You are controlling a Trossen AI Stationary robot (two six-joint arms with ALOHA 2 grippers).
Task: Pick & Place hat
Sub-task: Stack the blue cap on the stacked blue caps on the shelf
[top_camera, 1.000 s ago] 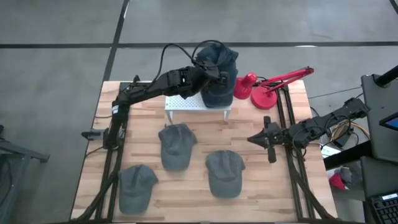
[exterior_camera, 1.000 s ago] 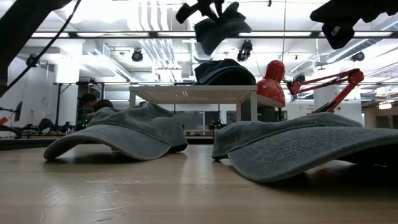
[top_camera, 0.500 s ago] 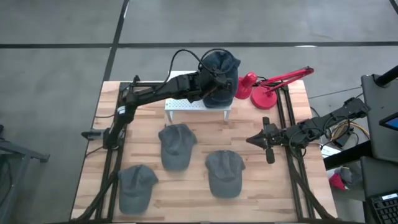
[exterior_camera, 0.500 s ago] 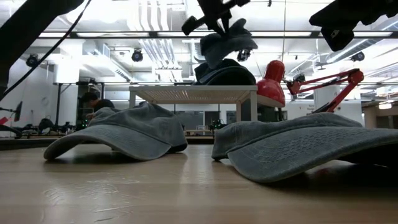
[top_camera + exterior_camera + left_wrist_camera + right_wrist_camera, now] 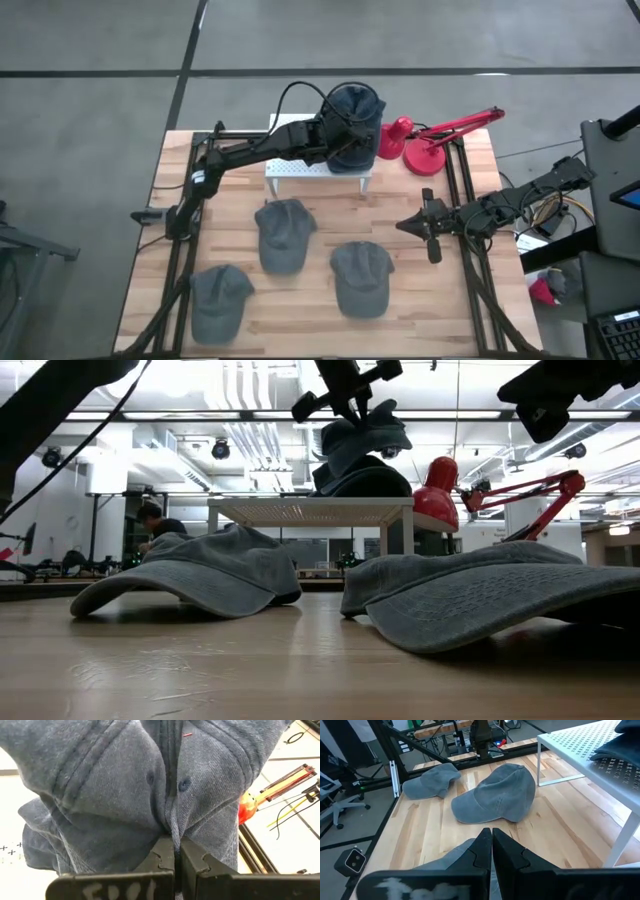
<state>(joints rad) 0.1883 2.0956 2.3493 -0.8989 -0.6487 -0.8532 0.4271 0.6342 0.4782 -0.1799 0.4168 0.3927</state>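
My left gripper reaches over the white perforated stand at the table's far side, shut on a blue-grey cap. Another cap lies on the stand; the held cap sits right above it, its lower edge at that cap's crown. Three more caps lie on the table, crowns up. My right gripper waits shut at the table's right side, above the wood. My left gripper pinches a fold of the cap's crown cloth between its two fingers, close below the top button. It comes from above, slanting from the table's left. The cap hangs crumpled below the fingers, its underside meeting the cap on the stand.
A red desk lamp stands right of the stand, its arm reaching toward the far right corner. Black rails run along both table sides. Bare wood lies between the caps near the front edge.
My left gripper has moved down, carrying the cap from high above the stand onto the cap stacked there. The held cap has sunk until its lower edge meets the stacked cap. The gripper has stayed shut.
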